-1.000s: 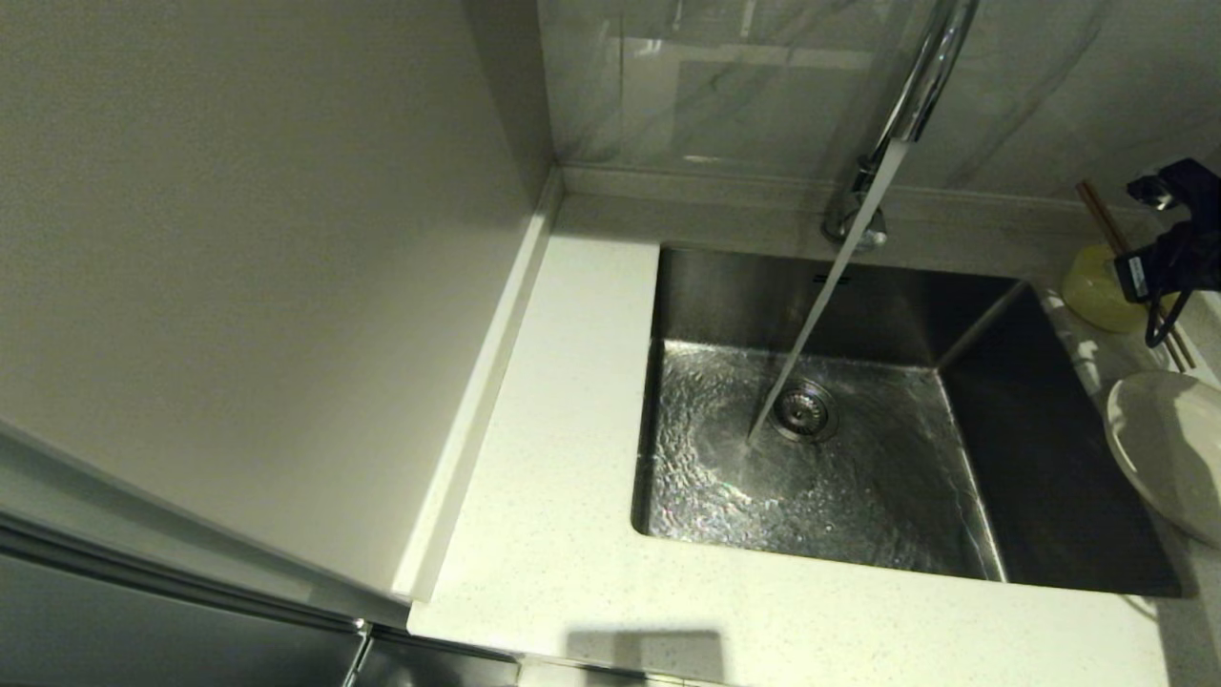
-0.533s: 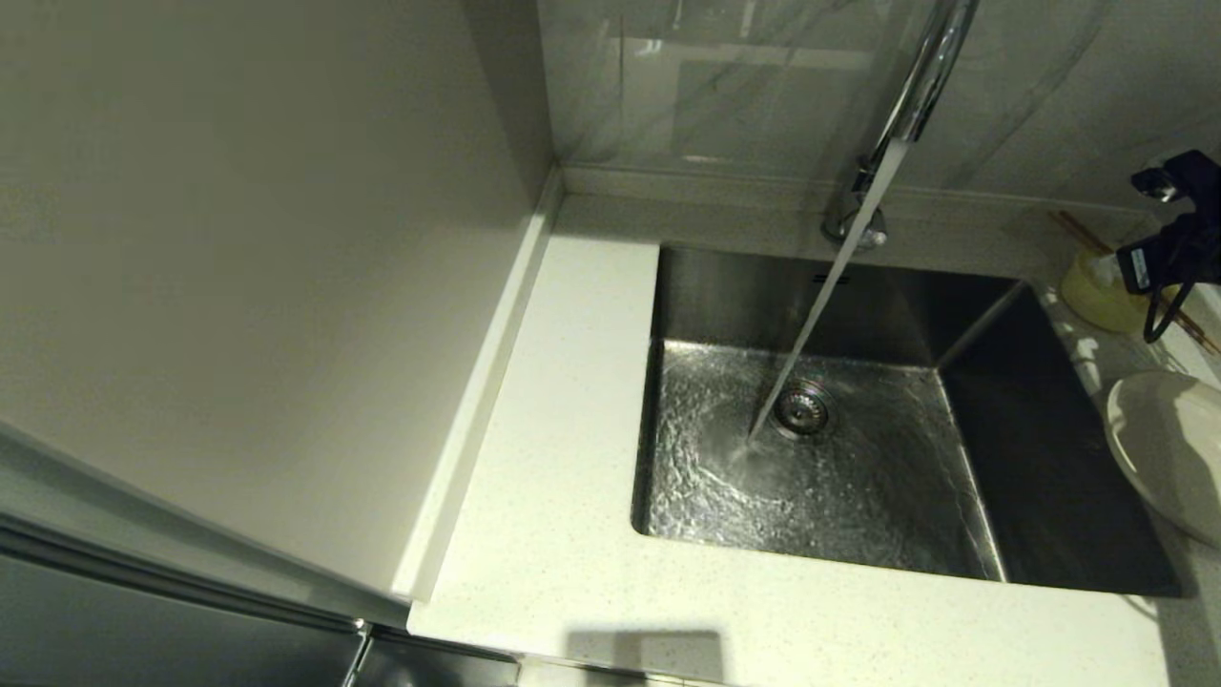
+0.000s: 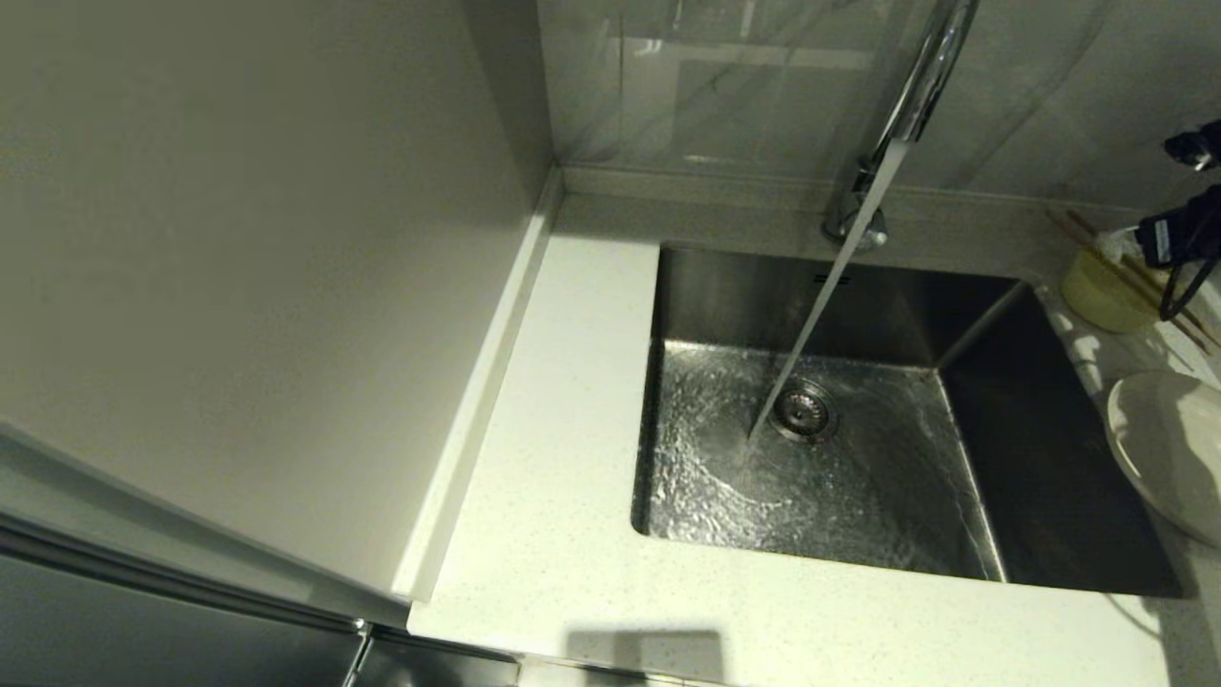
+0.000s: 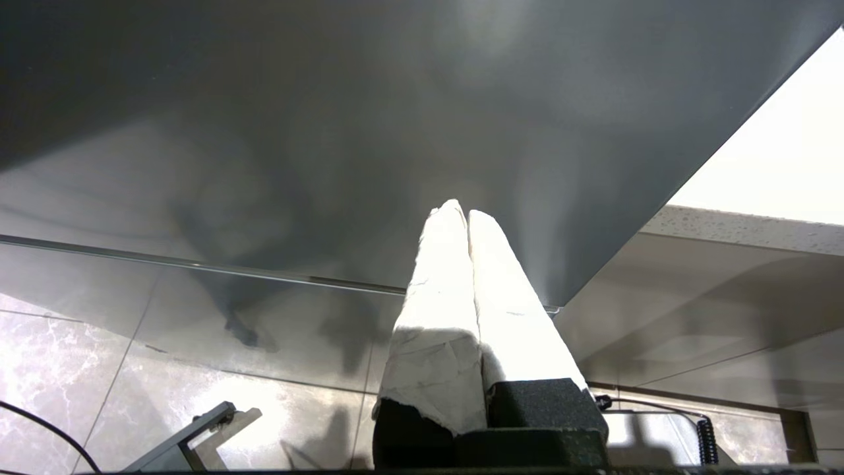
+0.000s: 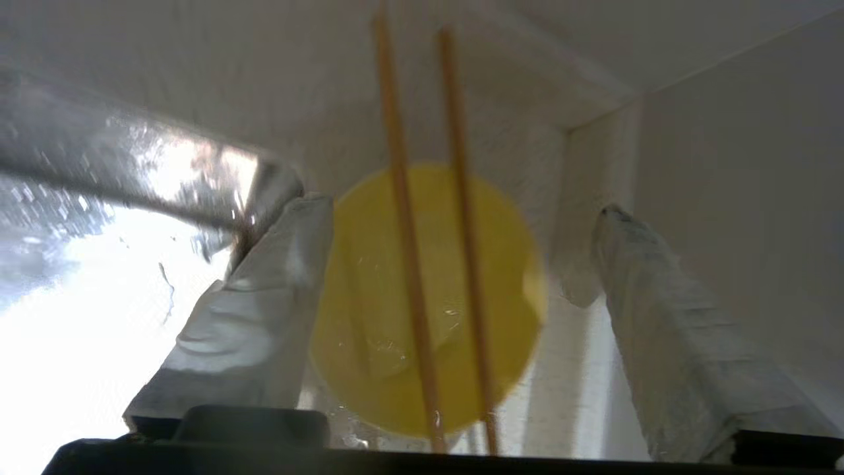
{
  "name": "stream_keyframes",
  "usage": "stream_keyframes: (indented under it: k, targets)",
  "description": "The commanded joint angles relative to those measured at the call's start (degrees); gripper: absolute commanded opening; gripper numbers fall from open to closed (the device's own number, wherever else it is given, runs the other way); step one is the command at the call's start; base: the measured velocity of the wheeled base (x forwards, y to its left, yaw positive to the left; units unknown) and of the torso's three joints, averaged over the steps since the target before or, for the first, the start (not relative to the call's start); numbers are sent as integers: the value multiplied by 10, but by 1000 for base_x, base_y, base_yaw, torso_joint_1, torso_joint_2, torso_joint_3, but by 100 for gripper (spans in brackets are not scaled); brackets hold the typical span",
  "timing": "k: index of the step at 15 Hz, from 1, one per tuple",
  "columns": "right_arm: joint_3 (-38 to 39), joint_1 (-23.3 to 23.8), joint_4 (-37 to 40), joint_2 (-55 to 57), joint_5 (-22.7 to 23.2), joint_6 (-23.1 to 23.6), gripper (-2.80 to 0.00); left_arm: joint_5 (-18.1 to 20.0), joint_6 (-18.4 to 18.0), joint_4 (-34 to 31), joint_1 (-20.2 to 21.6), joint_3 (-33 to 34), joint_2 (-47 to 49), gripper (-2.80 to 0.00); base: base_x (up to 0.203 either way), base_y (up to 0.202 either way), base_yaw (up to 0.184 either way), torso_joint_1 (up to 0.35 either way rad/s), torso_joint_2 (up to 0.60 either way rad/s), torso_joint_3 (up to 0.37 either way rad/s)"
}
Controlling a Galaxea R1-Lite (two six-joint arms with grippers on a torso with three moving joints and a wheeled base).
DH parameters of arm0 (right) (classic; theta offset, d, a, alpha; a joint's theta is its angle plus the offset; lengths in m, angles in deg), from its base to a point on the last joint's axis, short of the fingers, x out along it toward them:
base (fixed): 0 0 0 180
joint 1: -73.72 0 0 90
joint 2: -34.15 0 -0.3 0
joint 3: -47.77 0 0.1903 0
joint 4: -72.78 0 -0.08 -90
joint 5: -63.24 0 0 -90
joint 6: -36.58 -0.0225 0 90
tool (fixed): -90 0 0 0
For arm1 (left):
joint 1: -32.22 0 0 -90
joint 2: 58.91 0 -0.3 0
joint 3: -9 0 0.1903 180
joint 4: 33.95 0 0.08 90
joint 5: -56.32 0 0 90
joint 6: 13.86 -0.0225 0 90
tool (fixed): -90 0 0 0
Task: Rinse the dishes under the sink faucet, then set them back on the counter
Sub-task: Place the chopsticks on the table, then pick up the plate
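Note:
The pale yellow-green bowl (image 3: 1097, 286) stands on the counter (image 3: 553, 458) right of the sink (image 3: 858, 296). The brown chopsticks (image 3: 1130, 275) lie across its rim. The off-white plate (image 3: 1169, 448) rests nearer, at the right edge. In the right wrist view my right gripper (image 5: 461, 204) hangs open above the bowl (image 5: 369, 297), and the chopsticks (image 5: 402, 198) lie between its spread fingers, touching neither. Water pours from the chrome faucet (image 3: 920, 86) into the sink near the drain (image 3: 804, 410). My left gripper (image 4: 461, 212) is shut and empty, parked low beside a grey cabinet.
A tall pale panel (image 3: 238, 239) walls off the left side of the counter. A low raised edge and tiled wall (image 3: 744, 95) close the back. My right arm's black wrist (image 3: 1183, 239) and a looped cable hang over the bowl at the far right.
The chopsticks went from tilted steeply in my right gripper to lying flat across the bowl. My right arm has drawn up and to the right, away from them. Water keeps running.

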Motion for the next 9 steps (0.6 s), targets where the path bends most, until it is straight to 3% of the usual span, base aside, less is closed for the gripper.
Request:
stream_keyframes:
  k: [1, 4, 5, 8, 9]
  targets:
    - [0, 10, -1, -27, 5, -12, -280, 0, 0, 0, 0, 0, -1, -280, 0, 0, 0, 0, 0, 0]
    - [0, 18, -18, -34, 14, -24, -280, 0, 0, 0, 0, 0, -1, -280, 0, 0, 0, 0, 0, 0]
    - [0, 17, -15, -39, 16, -49, -280, 0, 0, 0, 0, 0, -1, -280, 0, 0, 0, 0, 0, 0]
    - [14, 9, 17, -83, 52, -187, -280, 0, 0, 0, 0, 0, -1, -280, 0, 0, 0, 0, 0, 0]
    - [28, 8, 51, -105, 65, -212, -280, 0, 0, 0, 0, 0, -1, -280, 0, 0, 0, 0, 0, 0]
